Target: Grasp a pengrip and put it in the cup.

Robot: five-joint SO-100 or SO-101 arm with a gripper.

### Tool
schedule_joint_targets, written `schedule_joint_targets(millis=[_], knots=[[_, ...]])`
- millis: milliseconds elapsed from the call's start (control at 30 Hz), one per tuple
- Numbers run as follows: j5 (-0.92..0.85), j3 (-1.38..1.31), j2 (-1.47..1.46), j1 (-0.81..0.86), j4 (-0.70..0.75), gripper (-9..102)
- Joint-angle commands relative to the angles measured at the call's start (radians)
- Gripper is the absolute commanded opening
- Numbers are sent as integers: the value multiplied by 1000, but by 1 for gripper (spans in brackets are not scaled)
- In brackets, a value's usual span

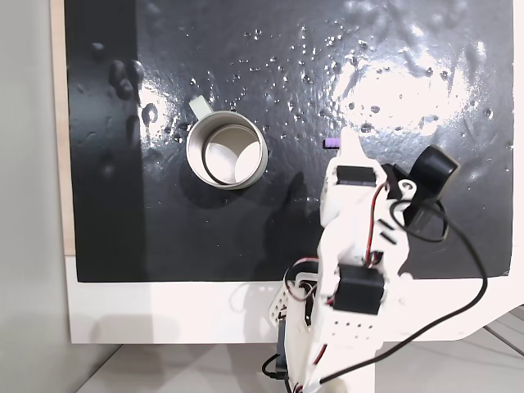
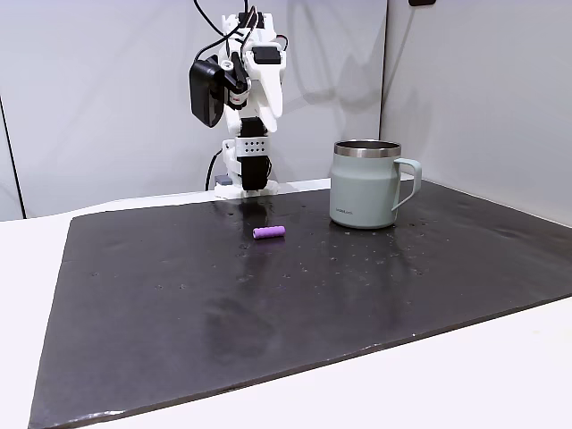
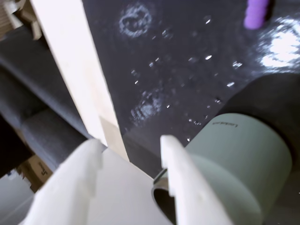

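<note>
Mat (image 1: 164, 237): a dark, glossy sheet dotted with small bumps and glare, laid over a white table (image 1: 164, 315).
Cup (image 1: 227, 151): in a fixed view from above it stands on the left half of the mat, upright and open-mouthed, its stubby handle toward the upper left. From the other fixed view (image 2: 365, 183) it is a pale grey-green mug with a metal rim.
Pengrip (image 1: 332, 144): lying flat on the mat to the right of the cup, well apart from it, just beside the tip of the arm's white shell. In the wrist view (image 3: 256, 13) it sits at the top right, a blurred purple stub.
Gripper (image 3: 131, 154): jaws parted, nothing between them, raised above the mat with the cup (image 3: 239, 164) below and to the left.
</note>
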Motion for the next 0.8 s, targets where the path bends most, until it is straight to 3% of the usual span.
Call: schedule_joint_targets(millis=[0, 267, 767], knots=[[-3, -163, -143, 41, 55, 16], [2, -258, -390, 51, 120, 32], [15, -198, -693, 58, 37, 31]])
